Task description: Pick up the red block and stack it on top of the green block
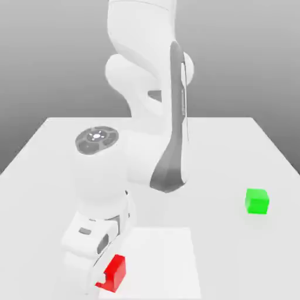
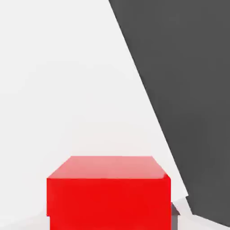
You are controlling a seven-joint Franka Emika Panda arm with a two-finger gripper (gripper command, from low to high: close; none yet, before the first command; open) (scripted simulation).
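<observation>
The red block [image 1: 116, 273] sits low at the front of the white table [image 1: 234, 146], on the exterior view's left. My gripper [image 1: 108, 277] is down around it, with a white finger [image 1: 94, 274] pressed against its side, shut on the block. In the hand view the red block [image 2: 108, 191] looms very close between the fingers. The green block [image 1: 256, 201] stands alone on the table toward the exterior view's right, well apart from the gripper.
The robot's white base and arm [image 1: 146, 146] rise from the middle of the table, behind the red block. A paler square patch [image 1: 167, 258] lies on the table beside the red block. In the hand view the table's edge [image 2: 148, 103] runs close by, with dark floor beyond.
</observation>
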